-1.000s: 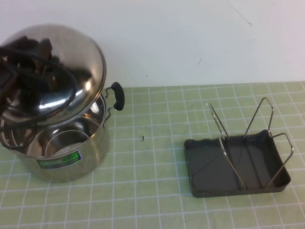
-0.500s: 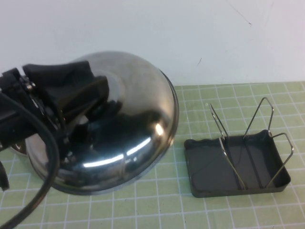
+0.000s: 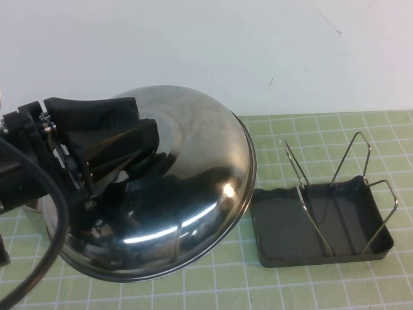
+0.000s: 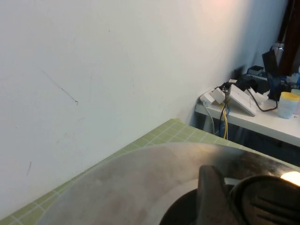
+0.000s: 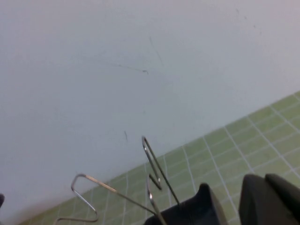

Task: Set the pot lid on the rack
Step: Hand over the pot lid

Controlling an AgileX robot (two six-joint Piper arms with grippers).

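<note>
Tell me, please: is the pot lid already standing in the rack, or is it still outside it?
Outside. The left gripper holds the pot lid by its knob, tilted, beside the rack; the wire loops hold nothing. The right gripper is near the rack.

Table [image 3: 322,284]: a surface under a pale green mat with a white grid, running up against the wall. Wall [image 3: 213,45]: plain white, showing thin scratch marks, standing directly behind the table. Side desk [image 4: 262,124]: white, sitting beyond the table's far corner, carrying cables, small white boxes and a yellow-lidded cup [image 4: 287,104].
</note>
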